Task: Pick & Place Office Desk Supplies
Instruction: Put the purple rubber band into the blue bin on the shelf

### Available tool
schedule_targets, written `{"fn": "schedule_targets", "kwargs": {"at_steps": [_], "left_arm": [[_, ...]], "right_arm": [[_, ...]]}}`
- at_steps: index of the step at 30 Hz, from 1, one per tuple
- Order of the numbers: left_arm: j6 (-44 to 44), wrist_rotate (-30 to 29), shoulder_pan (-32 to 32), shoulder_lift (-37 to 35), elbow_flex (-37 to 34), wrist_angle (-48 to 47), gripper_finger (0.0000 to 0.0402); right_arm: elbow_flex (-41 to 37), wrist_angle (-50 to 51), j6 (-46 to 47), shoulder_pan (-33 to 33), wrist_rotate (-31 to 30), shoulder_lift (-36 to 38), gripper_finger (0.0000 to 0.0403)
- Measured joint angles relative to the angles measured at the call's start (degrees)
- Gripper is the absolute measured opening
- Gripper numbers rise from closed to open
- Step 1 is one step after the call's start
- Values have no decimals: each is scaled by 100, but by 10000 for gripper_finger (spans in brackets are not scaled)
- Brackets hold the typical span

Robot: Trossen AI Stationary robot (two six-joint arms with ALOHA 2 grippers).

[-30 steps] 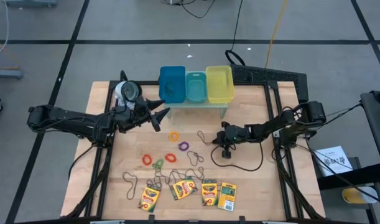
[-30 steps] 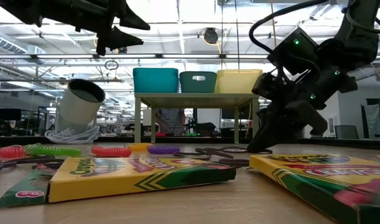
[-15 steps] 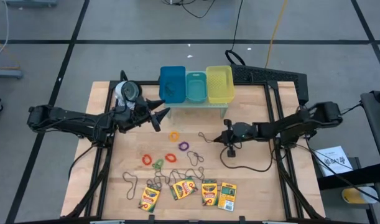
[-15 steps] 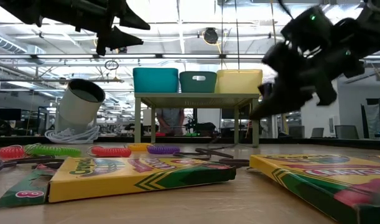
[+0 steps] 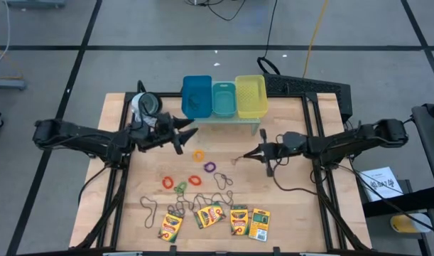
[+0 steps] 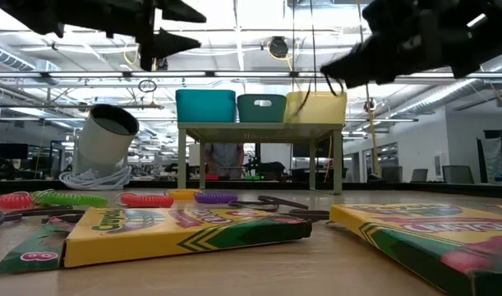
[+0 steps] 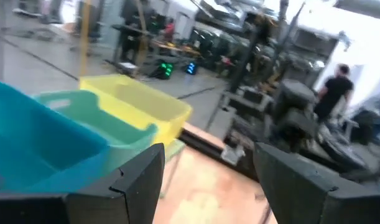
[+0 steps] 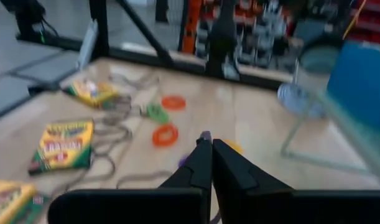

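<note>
My right gripper hangs level above the table's middle, shut, and a thin brownish wiry loop trails from its fingertips. My left gripper stands open and level, high up beside the bin rack, with nothing between its fingers. Several yellow-and-green crayon boxes lie flat along the near edge. Ring bands lie on the wood: orange, purple, red and green. More wiry loops lie among them. My right gripper pinches the wiry loop between its two shut fingertips, coming at it level from the table's right. A short strand hangs slack below the tips. Which part of the loop it has, and whether the far end is off the wood, I cannot tell.
Blue, teal and yellow bins sit side by side on a small rack at the far edge. A round silvery-white roll lies at the far left. A black cable hangs from my right arm, clear of the wood.
My right gripper has risen well off the table and tipped from slanting down to level, staying shut. The wiry loop's end has come up with it. My left gripper has kept its place, open.
</note>
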State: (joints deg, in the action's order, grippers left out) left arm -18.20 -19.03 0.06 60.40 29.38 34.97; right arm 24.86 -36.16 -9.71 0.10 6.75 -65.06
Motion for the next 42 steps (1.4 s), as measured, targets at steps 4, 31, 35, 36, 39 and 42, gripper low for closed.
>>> {"fn": "schedule_targets", "kwargs": {"at_steps": [4,31,35,36,39,42], "left_arm": [[488,270,-167,563,213,489,253],[1831,1192,-298,4219,2890,544,253],[1978,1181,-298,4251,2945,546,251],[1987,1161,-298,4251,2945,550,247],[2006,1150,-294,4228,2945,540,219],[2114,1150,-296,4214,2945,562,169]], "right_arm": [[4,-487,-27,2,107,9,0],[11,-1538,-217,0,104,12,0],[11,-1541,-286,0,104,12,0],[11,-1541,-299,0,104,12,0],[11,-1545,-302,-1,104,12,0],[11,-1542,-302,-2,104,12,0]]}}
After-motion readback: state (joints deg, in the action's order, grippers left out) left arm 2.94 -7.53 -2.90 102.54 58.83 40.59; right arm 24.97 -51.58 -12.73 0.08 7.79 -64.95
